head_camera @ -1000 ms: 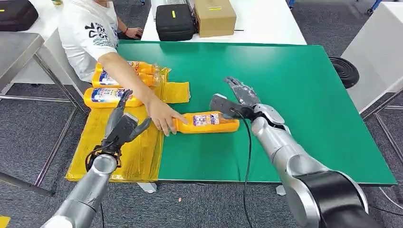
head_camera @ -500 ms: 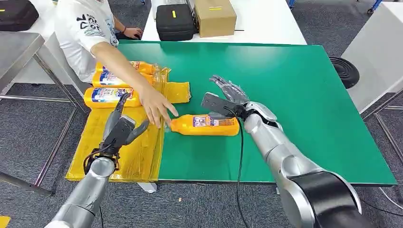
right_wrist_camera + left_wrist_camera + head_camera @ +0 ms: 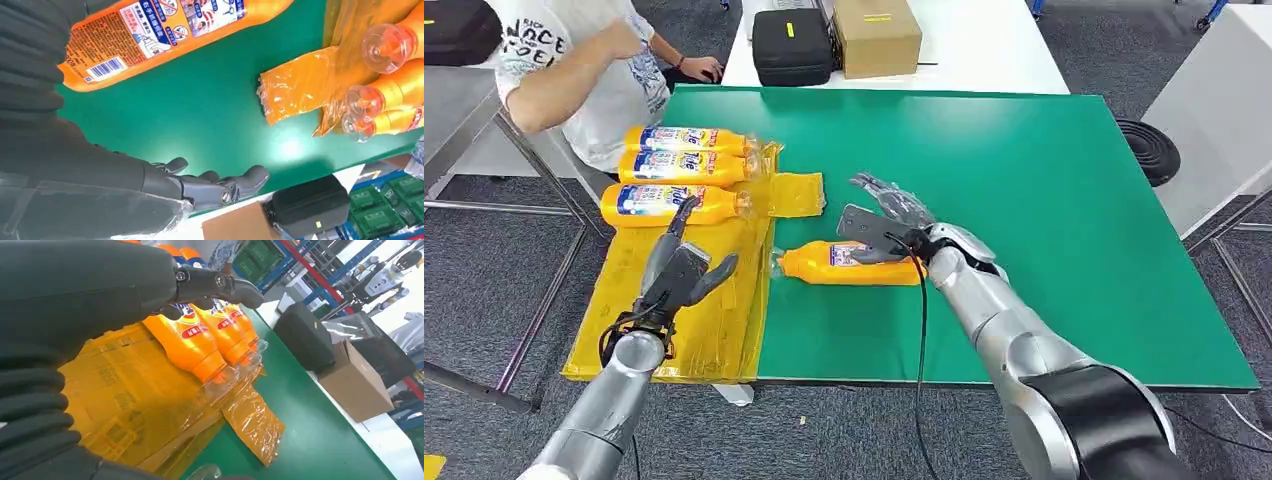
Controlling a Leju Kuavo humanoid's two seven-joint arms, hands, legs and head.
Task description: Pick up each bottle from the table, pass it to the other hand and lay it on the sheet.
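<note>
Near the table's left edge you have one bottle lying on its side on the green top, cap pointing toward the sheet, just short of it. Your right hand sits at the bottle's base end with fingers spread, holding nothing; whether the thumb touches the bottle you cannot tell. Your left hand hovers over the sheet, fingers apart, empty. Three bottles lie side by side at the sheet's far end, caps toward the table. A person sits beyond the far left corner.
</note>
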